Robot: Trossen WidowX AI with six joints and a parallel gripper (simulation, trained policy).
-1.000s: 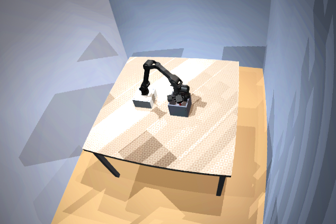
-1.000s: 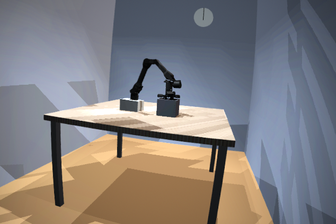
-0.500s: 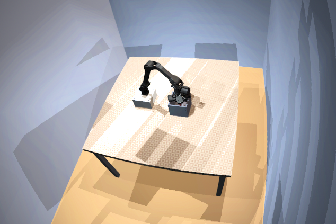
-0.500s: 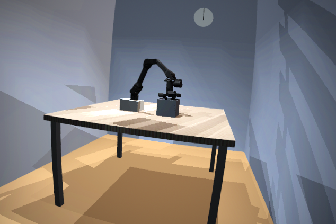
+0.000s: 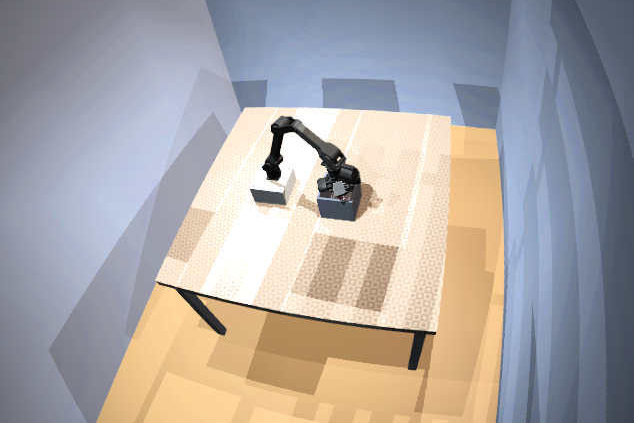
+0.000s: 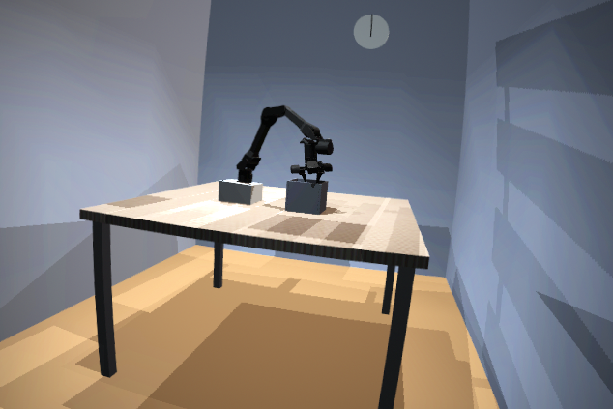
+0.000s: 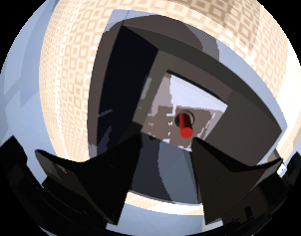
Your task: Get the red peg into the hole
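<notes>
Worktop point(image 5: 245, 254) point(image 6: 197, 211) point(image 7: 68, 74) with a pale tan pattern of small squares carries, in the top view, a white block-shaped pedestal point(image 5: 268, 194) point(image 6: 237, 192) under the foot of the black jointed arm point(image 5: 309, 139) point(image 6: 258, 139). Near the pedestal and apart from it stands an open blue-grey square box point(image 5: 335, 209) point(image 6: 306, 198) point(image 7: 242, 116). The arm arches across to the box, its gripper point(image 5: 340, 192) point(image 6: 311, 183) point(image 7: 166, 140) over the opening and hiding most of the inside.

In the exterior view the wrist points down and the fingertips are at the height of the box's rim. The peg cannot be made out from this side. A round pale clock point(image 6: 371, 32) is on the far wall.

In the wrist view the black fingers are spread, with nothing pinched between them. The red cylindrical peg point(image 7: 185, 126) is inside the box, its far end at the round dark hole point(image 7: 191, 117) in the pale square plate point(image 7: 207, 106) at the bottom. Much of the peg stands out of the hole; how deep its end sits, I cannot tell.
</notes>
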